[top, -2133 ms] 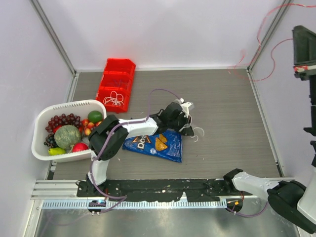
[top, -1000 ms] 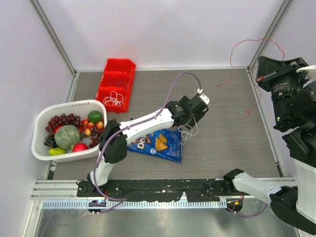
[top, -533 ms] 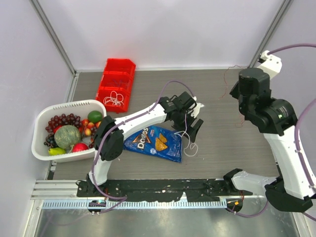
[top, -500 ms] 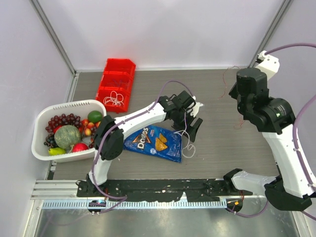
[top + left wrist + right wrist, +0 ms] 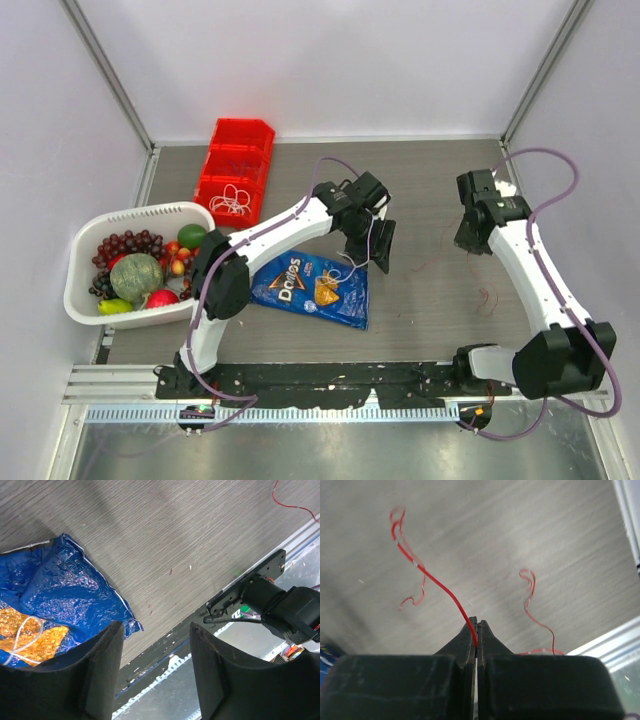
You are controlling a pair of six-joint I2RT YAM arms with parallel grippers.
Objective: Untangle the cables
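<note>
A grey wood-grain table (image 5: pixel 440 180) with pale walls around it fills the overhead view, with a blue crinkly chip bag (image 5: pixel 300 295) at its centre. A red plastic bin (image 5: pixel 235 150) stands at upper left and a white slotted basket (image 5: pixel 75 295) of fruit at far left. Half a second ago the left gripper (image 5: pixel 155 630) held a thin white cord dangling just right of the bag. Now its fingers stand apart with nothing between them, and the thin white cord (image 5: pixel 20 632) lies in a small loop on the bag's orange chip print. In the overhead view a strand seems to run up toward that gripper, and I cannot tell whether it still catches there. The right arm, raised high a moment ago, has swung down to well above the table at centre right. The right gripper (image 5: pixel 476 629) is clenched on a thin red cord (image 5: pixel 435 582), which runs from the fingertips in loose kinked curls. A second curled length lies toward the lower right of the wrist view. The red and white cords now lie well apart, so those two look separated. The red cord is hair-thin, wavy and faint against the grey.
</note>
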